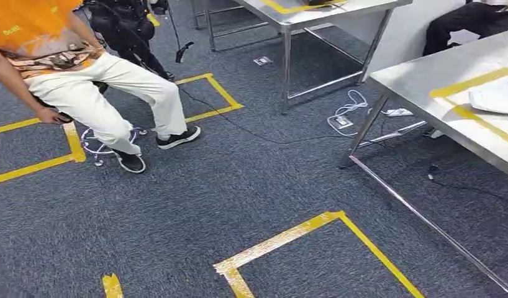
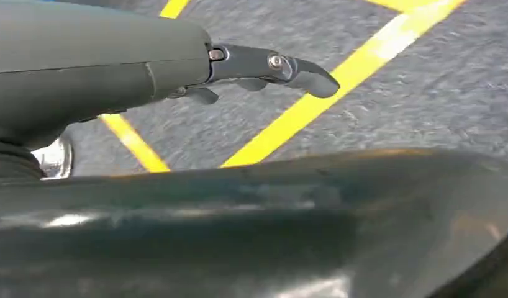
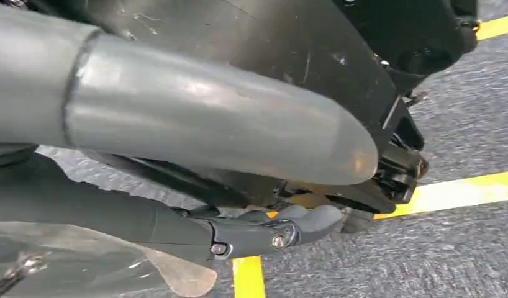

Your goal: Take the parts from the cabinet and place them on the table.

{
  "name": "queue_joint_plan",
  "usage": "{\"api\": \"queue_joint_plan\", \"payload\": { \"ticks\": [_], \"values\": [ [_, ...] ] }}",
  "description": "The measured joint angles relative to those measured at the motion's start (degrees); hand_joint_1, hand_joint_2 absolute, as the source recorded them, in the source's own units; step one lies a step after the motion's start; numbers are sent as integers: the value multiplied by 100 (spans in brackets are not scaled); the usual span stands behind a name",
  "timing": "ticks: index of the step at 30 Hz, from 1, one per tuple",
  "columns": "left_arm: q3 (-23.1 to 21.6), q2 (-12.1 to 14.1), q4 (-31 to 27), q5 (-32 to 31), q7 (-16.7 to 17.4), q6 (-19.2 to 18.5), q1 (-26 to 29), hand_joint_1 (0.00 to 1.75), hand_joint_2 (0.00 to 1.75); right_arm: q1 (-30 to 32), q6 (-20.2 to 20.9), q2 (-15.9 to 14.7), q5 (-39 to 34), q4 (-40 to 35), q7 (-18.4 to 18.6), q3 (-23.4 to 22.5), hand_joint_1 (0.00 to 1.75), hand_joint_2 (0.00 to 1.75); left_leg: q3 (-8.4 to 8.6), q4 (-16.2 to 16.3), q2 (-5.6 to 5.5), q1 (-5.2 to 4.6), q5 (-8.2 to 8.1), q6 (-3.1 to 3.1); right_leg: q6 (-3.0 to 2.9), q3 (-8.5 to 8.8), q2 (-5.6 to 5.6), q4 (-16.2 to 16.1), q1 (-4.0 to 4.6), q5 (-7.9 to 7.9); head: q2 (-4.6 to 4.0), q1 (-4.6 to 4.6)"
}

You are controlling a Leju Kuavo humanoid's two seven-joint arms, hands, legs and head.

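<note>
A grey carpet (image 1: 239,180) marked with yellow tape (image 1: 282,239) squares is seen in the head view. A steel table (image 1: 425,74) stands at the right. A flat white packet (image 1: 497,96), possibly 1 of the parts, lies on it. The packet is placed inside a yellow tape outline on the tabletop, well away from the table's nearest corner. A 2nd steel table (image 1: 289,15) stands farther back. Between the 2 tables a white power strip (image 1: 340,121) with white cables lies on the carpet, and a black cable (image 1: 239,127) is laid from there toward a seated person (image 1: 84,81) in an orange shirt, white trousers and black shoes.

The left hand (image 2: 146,81) is seen in the left wrist view above the carpet and the tape lines. Its dark fingers (image 2: 301,71) are stretched out nearly straight, a little apart, and nothing is held in them.

The right hand (image 3: 226,124) is seen in the right wrist view with its thick grey thumb stretched out and a dark finger (image 3: 258,233) extended. A clear plastic piece (image 3: 115,267) is seen just beside this finger. This piece is not held, and the hand is open.
</note>
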Motion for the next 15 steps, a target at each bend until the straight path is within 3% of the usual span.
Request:
{"api": "queue_joint_plan", "payload": {
  "ticks": [1, 3, 4, 5, 6, 7, 8, 9, 10, 13, 14, 15],
  "values": [
    [9, 0, 0, -2, -11, 4, -20, 0, 0, 7, -5, 0, 33, 0, 13, 13, 0, 0, -15, 1, -62, 1, 10, 42, 2, -175, 187, 366, 2, -200, 0, 8],
    [20, -15, 0, -7, -53, 2, -59, 0, 0, 31, -20, 0, 116, 0, 68, 75, 0, 0, -29, 3, -215, -8, 12, 74, 9, -665, 289, 1329, 6, -589, 0, 21],
    [30, -15, 0, -7, -76, 0, -61, 0, 0, 39, -35, 0, 149, 0, 83, 101, 0, 0, -28, 7, -295, -11, 12, 74, 14, -832, 302, 1614, 7, -635, 0, 21],
    [41, -15, 0, -7, -96, -2, -59, 0, 0, 40, -46, 0, 177, 0, 101, 114, 0, 0, -20, 9, -381, -10, 12, 73, 15, -875, 305, 1616, 5, -530, 0, 21],
    [46, -15, 0, -7, -107, -2, -56, 0, 0, 42, -57, -2, 201, 0, 111, 136, 0, 0, -12, 13, -470, -6, 12, 72, 13, -790, 312, 1365, 0, -303, 0, 21],
    [48, -15, 0, -7, -114, -4, -57, 0, 0, 46, -59, -4, 212, 0, 129, 160, 0, 0, -6, 27, -558, 3, 9, 65, 18, -598, 339, 911, -11, -14, 0, 19],
    [48, -17, 0, -7, -118, -4, -60, 0, 0, 54, -64, -4, 216, 0, 136, 177, 0, 0, -6, 51, -639, 13, -3, 45, 27, -375, 465, 415, -35, 244, 0, 26],
    [48, -20, 0, -9, -118, -4, -62, 0, 0, 63, -64, -4, 221, 0, 136, 201, 0, 0, -22, 76, -707, 19, -21, 10, 30, -229, 756, 82, -76, 285, 0, 26],
    [50, -13, 0, -9, -118, -4, -81, 0, 0, 66, -64, -4, 225, 4, 140, 214, 0, 0, -68, 160, -789, -10, -44, -34, 8, -164, 892, -66, -94, 224, 0, 24],
    [52, -13, 0, -9, -118, -4, -46, 0, 0, 65, -61, -4, 227, 7, 144, 241, 0, 0, -114, 99, -969, 39, 21, -148, -102, -112, 707, -19, -33, 237, 0, 30],
    [57, -4, 0, -7, -118, -4, -42, 0, 0, 66, -64, -2, 227, 9, 144, 243, 0, 0, -118, 125, -1019, 38, 7, -165, -156, -101, 615, -63, -73, 270, 0, 28],
    [57, -11, 0, -7, -118, -4, -36, 0, 0, 65, -64, -4, 227, 7, 144, 243, 0, 0, -151, 227, -724, 10, -83, -182, -188, -81, 546, -74, -68, 276, 0, 19]
  ]
}}
